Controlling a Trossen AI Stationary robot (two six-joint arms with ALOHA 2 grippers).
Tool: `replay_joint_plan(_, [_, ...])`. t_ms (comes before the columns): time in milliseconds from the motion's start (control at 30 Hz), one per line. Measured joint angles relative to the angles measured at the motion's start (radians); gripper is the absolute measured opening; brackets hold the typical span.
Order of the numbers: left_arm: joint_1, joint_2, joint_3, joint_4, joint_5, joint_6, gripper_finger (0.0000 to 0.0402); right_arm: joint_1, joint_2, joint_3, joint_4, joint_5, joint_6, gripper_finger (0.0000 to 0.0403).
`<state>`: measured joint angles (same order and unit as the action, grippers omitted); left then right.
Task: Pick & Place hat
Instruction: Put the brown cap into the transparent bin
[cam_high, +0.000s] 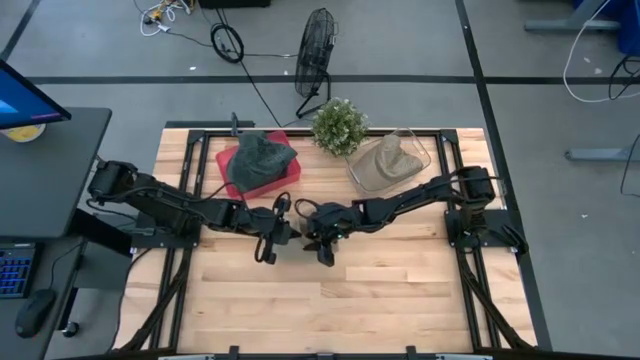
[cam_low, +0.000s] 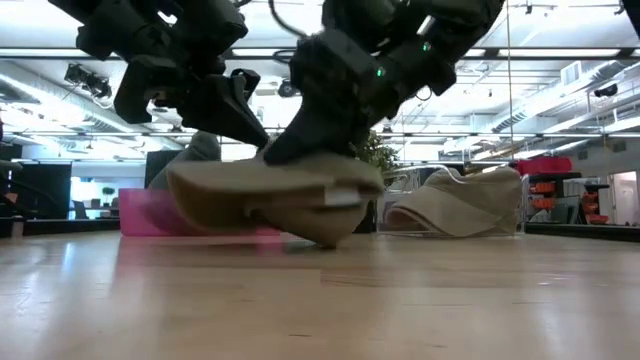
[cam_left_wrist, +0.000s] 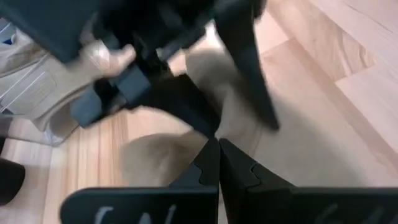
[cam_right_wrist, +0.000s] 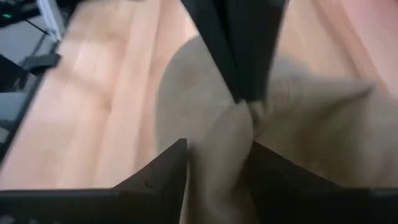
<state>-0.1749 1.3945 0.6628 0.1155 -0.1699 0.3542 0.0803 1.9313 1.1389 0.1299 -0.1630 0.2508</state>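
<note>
A tan hat (cam_low: 262, 198) sits at the table's middle, tilted, with its lower edge (cam_low: 322, 240) on the wood. The two grippers meet over it. My left gripper (cam_high: 270, 240) comes from the left and is shut on the hat; its shut fingers (cam_left_wrist: 217, 158) show in the left wrist view. My right gripper (cam_high: 325, 240) comes from the right and is part open around a fold of the hat (cam_right_wrist: 224, 155). In the high view the grippers hide most of the hat. My left gripper pinches the tan hat's upper cloth (cam_right_wrist: 255, 112) at its fingertips, slanting down from the table's left. Its own fingers hide which part and how many layers. My right gripper has a raised fold of the hat's cloth (cam_right_wrist: 221, 146) between its two part-open fingers (cam_right_wrist: 165, 171), coming from above and the right. The hat hangs tilted below it, with the lower edge touching the table.
A pink tray (cam_high: 290, 178) with a dark grey hat (cam_high: 260, 158) stands at the far left. A clear bin (cam_high: 425, 152) holding another tan hat (cam_high: 385, 162) stands at the far right, with a potted plant (cam_high: 340, 125) between them. Bare wood lies toward the near edge.
</note>
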Motion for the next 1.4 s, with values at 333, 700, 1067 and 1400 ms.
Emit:
replay_joint_plan(333, [0.0,0.0,0.0,-0.001,-0.003,-0.129,0.0002,-0.004,0.025,0.0,-0.005,0.084,-0.026,0.0032])
replay_joint_plan(700, [0.0,0.0,0.0,0.027,-0.022,-0.22,0.0087,-0.005,-0.059,-0.001,-0.173,0.135,0.008,0.0014])
replay_joint_plan(1067, [0.006,0.0,0.0,0.148,-0.085,-0.216,0.0173,-0.012,-0.47,-0.001,-0.77,0.406,-0.002,0.0025])
replay_joint_plan(1400, [0.011,0.0,0.0,0.166,-0.085,-0.216,0.0166,-0.219,-0.704,0.0,-1.031,0.637,-0.243,0.0023])
